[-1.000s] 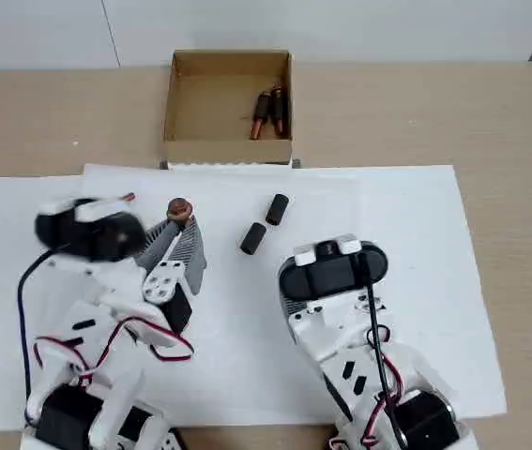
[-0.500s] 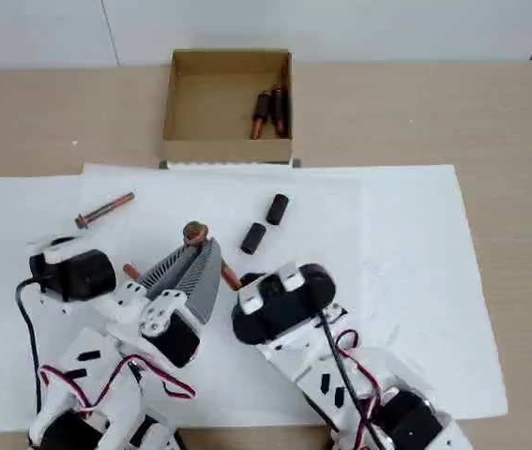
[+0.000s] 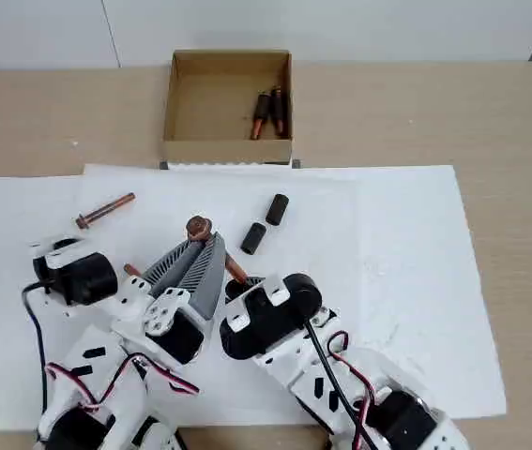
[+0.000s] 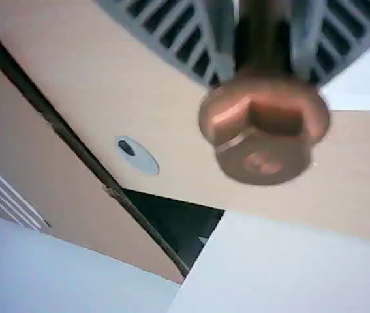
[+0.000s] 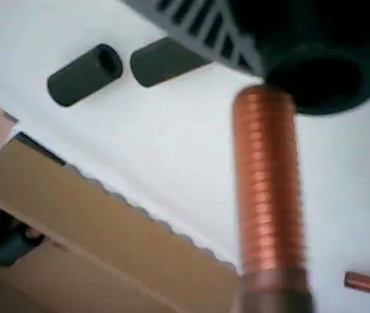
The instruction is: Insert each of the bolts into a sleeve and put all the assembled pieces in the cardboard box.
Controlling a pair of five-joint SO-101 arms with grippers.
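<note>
A white paper [image 3: 406, 244] covers the near part of the table [image 3: 491, 112]. Farthest left on it lies a loose bolt [image 3: 104, 209], flat and slanted, well apart from both arms. Next, a copper shaft end [image 3: 130, 271] pokes out beside the left arm (the rest is hidden under it). The left gripper [image 3: 204, 241] is pinched on the held bolt [image 5: 266, 182] just behind its head, which sits just past the fingertips. The threaded shaft runs from there towards the right gripper [image 3: 244, 285]. Farther back, off the paper, stands the box [image 3: 228, 151], open, with assembled pieces [image 3: 270, 111] lying together by its right wall. The right gripper is clamped on a held sleeve [image 5: 318, 72], whose open mouth is still empty, the held bolt's threaded tip being off to one side by its rim. The tip has not gone in yet. Right of the bolt's head, two free sleeves [image 3: 253, 238] lie on the paper, near each other but apart, one [image 3: 277, 209] closer to the box.
</note>
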